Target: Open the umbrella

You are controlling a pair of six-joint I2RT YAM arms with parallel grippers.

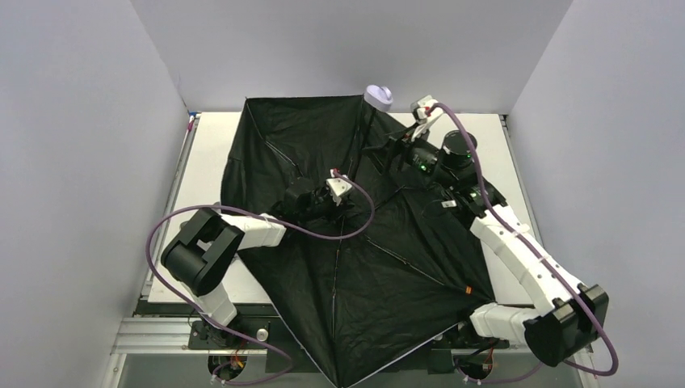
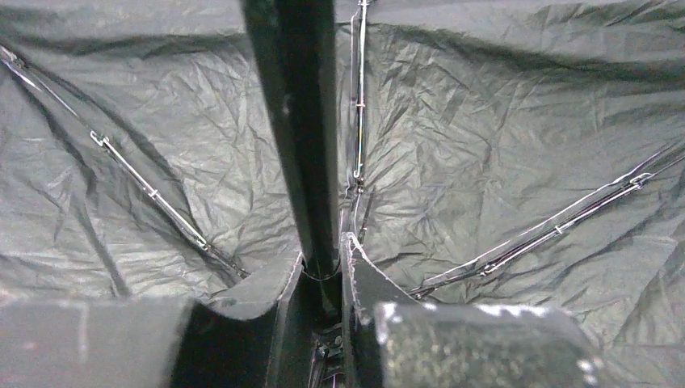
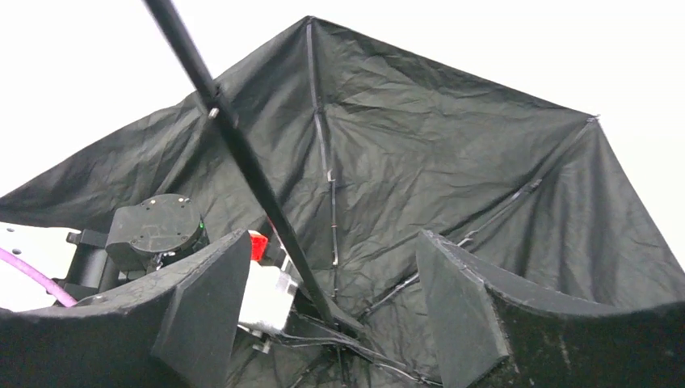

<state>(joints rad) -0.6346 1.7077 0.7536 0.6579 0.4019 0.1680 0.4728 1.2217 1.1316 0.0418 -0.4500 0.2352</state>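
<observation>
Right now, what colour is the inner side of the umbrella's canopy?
The umbrella is black inside, with thin metal ribs; the top external view shows it best.

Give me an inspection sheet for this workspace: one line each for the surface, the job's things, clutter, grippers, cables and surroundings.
Surface: white table, largely covered by the umbrella.
Job's things: umbrella spread open, black inner side up; pale handle at the far edge.
Clutter: nothing seen.
Grippers: left gripper shut on the shaft near the hub; right gripper open, shaft passing between its fingers, no contact visible.
Cables: purple cables loop from both arms, one above the black fabric.
Surroundings: plain pale walls on three sides.
</observation>
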